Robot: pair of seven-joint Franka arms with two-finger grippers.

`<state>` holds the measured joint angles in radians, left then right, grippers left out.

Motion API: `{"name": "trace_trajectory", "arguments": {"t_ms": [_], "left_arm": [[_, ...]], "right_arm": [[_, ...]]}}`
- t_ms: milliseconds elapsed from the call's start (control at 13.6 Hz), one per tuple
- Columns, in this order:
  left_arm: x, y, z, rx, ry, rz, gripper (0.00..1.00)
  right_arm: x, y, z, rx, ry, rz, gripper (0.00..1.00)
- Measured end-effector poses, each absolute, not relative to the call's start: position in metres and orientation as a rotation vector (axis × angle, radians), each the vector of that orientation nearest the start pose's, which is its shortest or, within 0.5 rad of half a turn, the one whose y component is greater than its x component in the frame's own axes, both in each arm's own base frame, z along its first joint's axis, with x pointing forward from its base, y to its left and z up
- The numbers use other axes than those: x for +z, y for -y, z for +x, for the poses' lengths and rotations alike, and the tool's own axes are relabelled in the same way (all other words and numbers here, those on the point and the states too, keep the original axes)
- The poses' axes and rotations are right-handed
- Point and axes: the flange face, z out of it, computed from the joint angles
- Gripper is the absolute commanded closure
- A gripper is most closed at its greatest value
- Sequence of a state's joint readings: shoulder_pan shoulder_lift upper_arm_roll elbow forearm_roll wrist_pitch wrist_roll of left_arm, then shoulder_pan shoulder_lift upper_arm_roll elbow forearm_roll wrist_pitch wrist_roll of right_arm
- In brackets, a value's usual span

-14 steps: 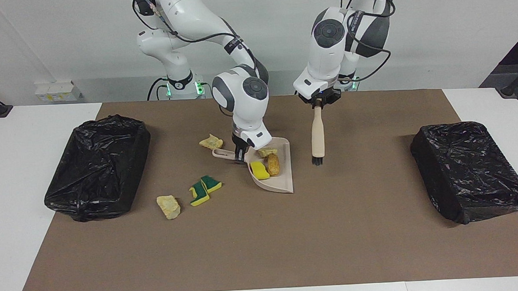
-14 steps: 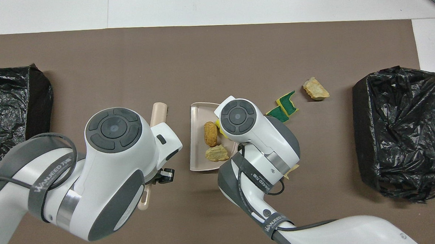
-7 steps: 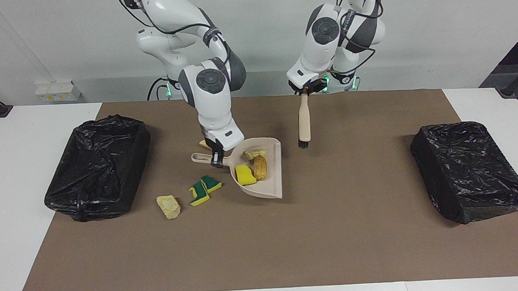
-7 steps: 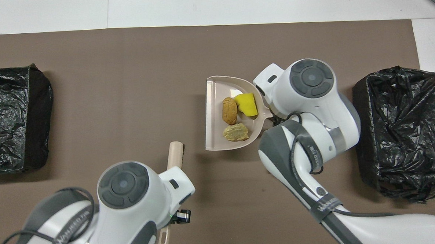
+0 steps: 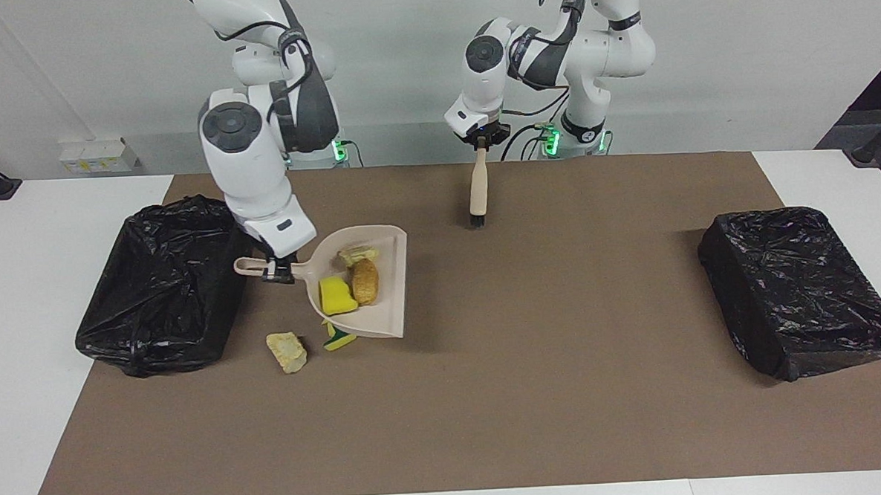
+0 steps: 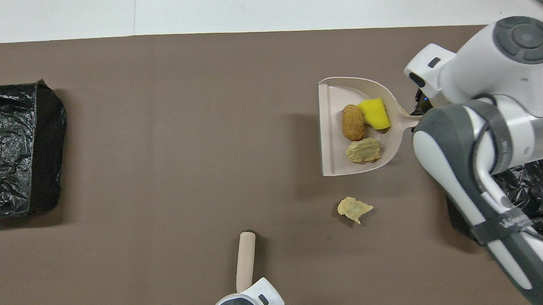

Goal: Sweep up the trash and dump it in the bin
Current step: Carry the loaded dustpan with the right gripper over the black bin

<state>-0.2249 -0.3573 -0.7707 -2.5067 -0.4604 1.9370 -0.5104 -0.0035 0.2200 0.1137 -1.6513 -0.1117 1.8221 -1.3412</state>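
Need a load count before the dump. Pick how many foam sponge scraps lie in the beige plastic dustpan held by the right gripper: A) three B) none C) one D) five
C: the beige plastic dustpan, gripped at its handle by the right gripper, carries one yellow sponge scrap, a tan-orange scrap and a pale beige scrap.

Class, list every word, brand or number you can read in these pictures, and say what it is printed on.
"WANJ...": on the right arm's grey band, the rest curving out of sight.
Yellow labels on the white boxes by the wall: too small to read.
No other text can be read.
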Motion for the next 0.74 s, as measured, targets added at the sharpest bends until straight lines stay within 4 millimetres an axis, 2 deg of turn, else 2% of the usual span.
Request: {"name": "trace_trajectory", "arguments": {"t_ms": [221,442,736], "left_arm": [[0.335,0.356,0.181,0.443,-0.173,-3.048,1.0],[0.335,0.357,0.18,0.466,-0.103,-3.07,1.0],[0.335,0.36,0.178,0.492,-0.048,-3.107,1.0]], "right_arm": [[0.482,0.031,0.624,0.142,2.133,-2.351,1.0],[0.483,0.103,0.617,0.233,2.129,-2.403,1.0],[0.488,0.204,0.593,0.46,2.135,-2.475,1.0]]}}
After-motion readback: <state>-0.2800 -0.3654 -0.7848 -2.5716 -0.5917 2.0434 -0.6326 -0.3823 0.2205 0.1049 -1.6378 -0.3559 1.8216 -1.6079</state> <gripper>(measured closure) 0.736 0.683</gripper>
